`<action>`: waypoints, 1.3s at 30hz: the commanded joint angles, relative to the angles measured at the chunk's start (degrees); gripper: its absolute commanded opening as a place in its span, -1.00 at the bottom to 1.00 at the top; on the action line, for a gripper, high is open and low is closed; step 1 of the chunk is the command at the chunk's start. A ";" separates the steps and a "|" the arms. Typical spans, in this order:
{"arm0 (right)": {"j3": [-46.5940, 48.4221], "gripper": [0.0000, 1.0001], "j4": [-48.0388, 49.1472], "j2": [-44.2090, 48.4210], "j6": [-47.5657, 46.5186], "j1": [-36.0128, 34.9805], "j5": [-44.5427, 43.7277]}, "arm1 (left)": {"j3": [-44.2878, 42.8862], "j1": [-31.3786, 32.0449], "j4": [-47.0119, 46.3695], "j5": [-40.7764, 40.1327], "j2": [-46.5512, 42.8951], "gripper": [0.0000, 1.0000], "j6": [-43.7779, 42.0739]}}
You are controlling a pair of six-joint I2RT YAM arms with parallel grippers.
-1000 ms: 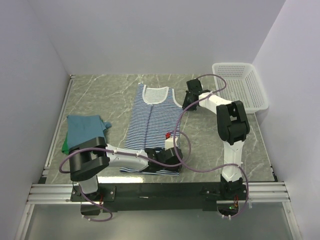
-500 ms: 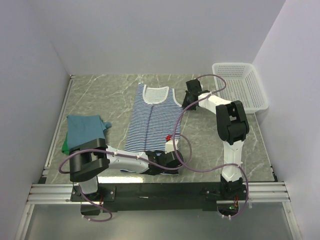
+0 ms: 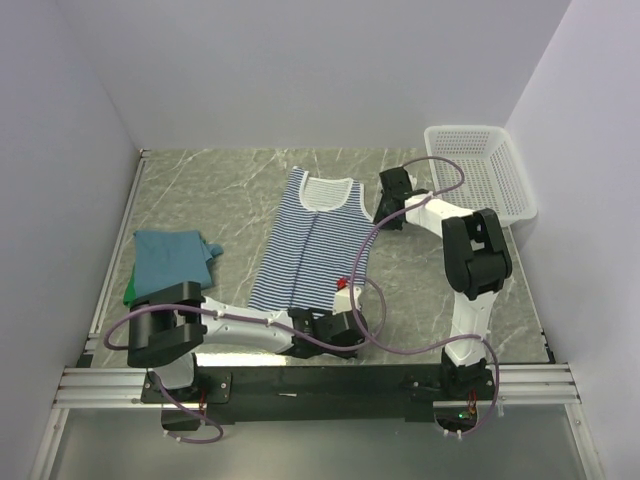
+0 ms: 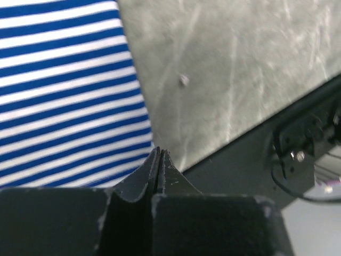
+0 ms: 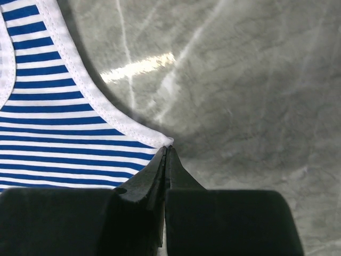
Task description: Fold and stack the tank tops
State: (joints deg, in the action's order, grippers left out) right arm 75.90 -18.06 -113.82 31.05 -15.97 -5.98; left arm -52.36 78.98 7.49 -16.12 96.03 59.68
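Two tools pinch a striped tank top (image 3: pixel 310 245) at opposite corners

Nearest, the left tool (image 4: pixel 160 153), tips pressed together, nips the soft navy-and-white top's near-right hem corner. Farther off, the right tool (image 5: pixel 166 151) clamps its white-trimmed armhole corner. Both have closed within the last second, and the top has shortened and shifted right on the marbled surface (image 3: pixel 200 185). At left, a folded teal top (image 3: pixel 172 258) lies over a green top (image 3: pixel 130 293). A white mesh basket (image 3: pixel 460 129) sits far right.
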 commanded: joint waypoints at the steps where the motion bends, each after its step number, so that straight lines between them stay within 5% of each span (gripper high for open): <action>1: -1.98 -1.00 0.31 4.04 0.07 0.67 -2.20 | -1.34 1.61 0.69 1.61 -2.86 -0.99 -1.32; 3: -2.42 -1.00 0.49 4.75 -0.02 0.85 -2.20 | -1.25 1.96 0.95 1.97 -3.22 -0.91 -1.59; 4: -2.33 -1.00 0.31 4.75 -0.02 0.85 -2.11 | -1.34 2.14 1.21 1.88 -3.22 -0.64 -1.32; 7: -1.81 -1.00 -0.13 4.66 -0.20 0.94 -1.93 | -2.13 3.19 2.79 -0.49 -2.95 -0.29 -1.32; 9: -1.72 -1.00 -0.30 4.66 -0.29 0.94 -1.84 | -3.53 3.98 4.37 -2.33 -1.90 -0.22 -1.15; 39: -3.21 -1.00 1.54 4.13 0.07 1.29 -0.09 | -15.05 11.20 22.83 -20.27 9.08 -0.34 4.13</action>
State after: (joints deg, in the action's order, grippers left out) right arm 73.52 -17.39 -112.60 31.05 -15.33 -5.89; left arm -64.88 89.49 27.97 -33.36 103.66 62.70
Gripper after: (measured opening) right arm 0.006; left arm 0.330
